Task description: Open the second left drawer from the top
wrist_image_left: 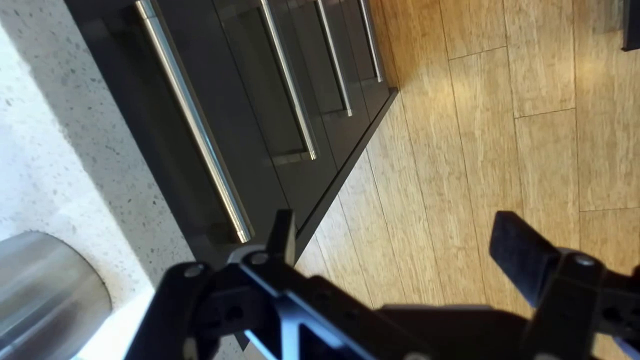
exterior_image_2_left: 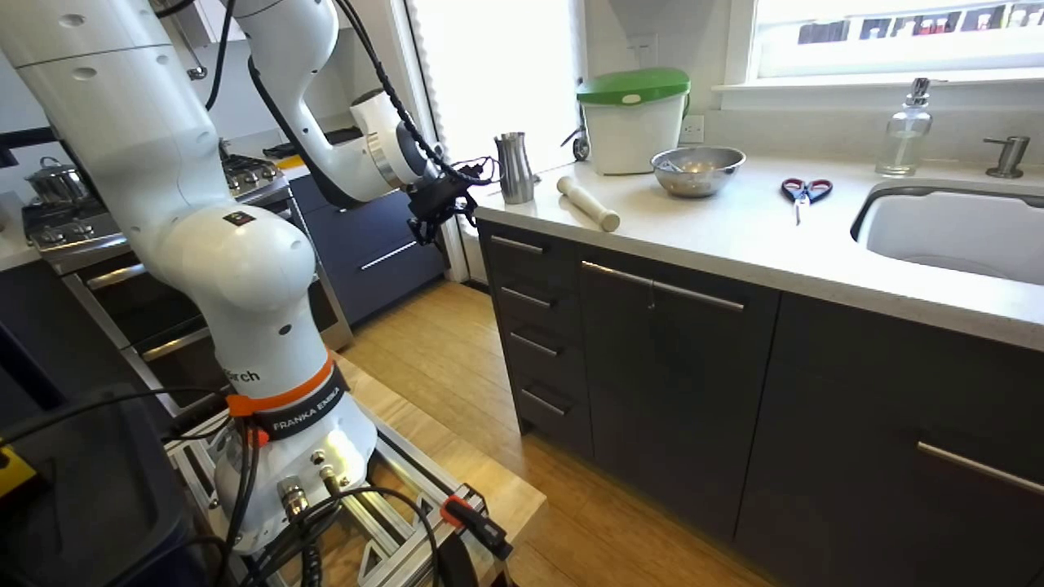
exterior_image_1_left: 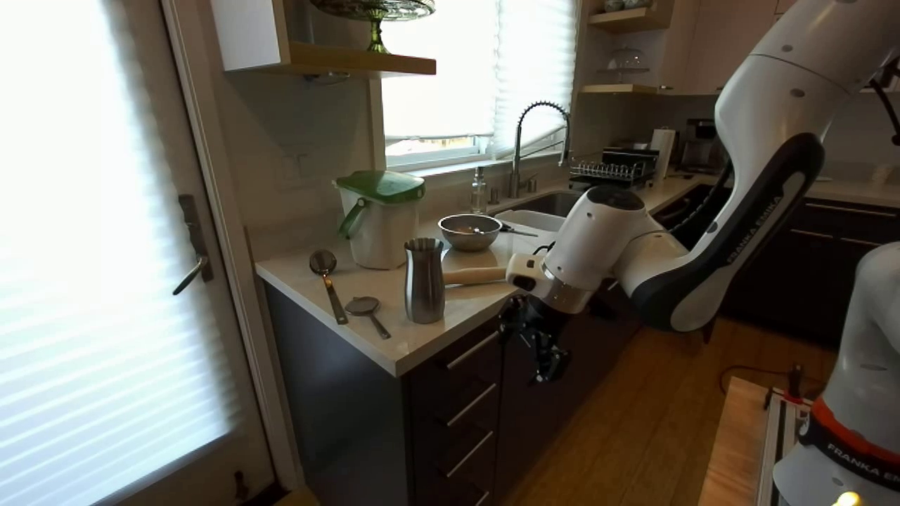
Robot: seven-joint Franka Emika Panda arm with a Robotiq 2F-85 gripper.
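Note:
The second left drawer from the top is shut. Its dark front and slim silver bar handle show in both exterior views [exterior_image_1_left: 471, 405] [exterior_image_2_left: 526, 297] and in the wrist view [wrist_image_left: 287, 80]. It sits in a stack of matching drawers, all shut, under the counter's end. The top drawer's handle [wrist_image_left: 195, 122] lies between it and the counter edge. My gripper [wrist_image_left: 392, 225] is open and empty, its fingers wide apart with floor behind them. In both exterior views the gripper [exterior_image_1_left: 526, 355] [exterior_image_2_left: 447, 224] hangs in front of the stack near counter height, apart from the handles.
A metal pitcher [exterior_image_1_left: 425, 281] stands at the counter corner, close to the gripper, with a wooden pestle [exterior_image_2_left: 587, 204] beside it. A metal bowl [exterior_image_2_left: 697, 171], a green-lidded bin [exterior_image_2_left: 634, 130] and scissors [exterior_image_2_left: 806, 193] are farther along. The counter edge [wrist_image_left: 95, 125] overhangs the drawers.

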